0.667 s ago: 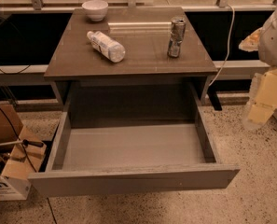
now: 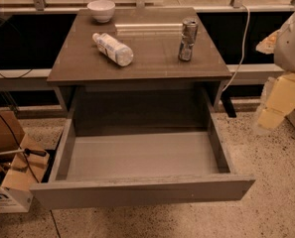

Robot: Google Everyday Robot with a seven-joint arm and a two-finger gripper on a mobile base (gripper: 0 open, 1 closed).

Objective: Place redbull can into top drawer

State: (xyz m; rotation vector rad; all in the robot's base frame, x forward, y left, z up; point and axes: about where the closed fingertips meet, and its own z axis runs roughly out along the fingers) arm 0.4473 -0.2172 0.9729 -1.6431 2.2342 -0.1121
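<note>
Hovering fingers [image 2: 278,103]: mine, hanging at the right edge, off the counter [image 2: 152,58]; they are standing fully open.
redbull can [image 2: 187,39]: standing upright on the counter's right front part, well apart from my fingers.
top drawer [image 2: 137,192]: sitting pulled out below the counter, grey inside showing.
bottle [image 2: 113,48]: lying sideways, left of the can.
bowl [image 2: 101,10]: sitting back left.

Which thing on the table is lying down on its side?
The clear plastic bottle: it lies flat, while the redbull can and the white bowl stand upright. The pincer hangs far right, beside the table.
</note>
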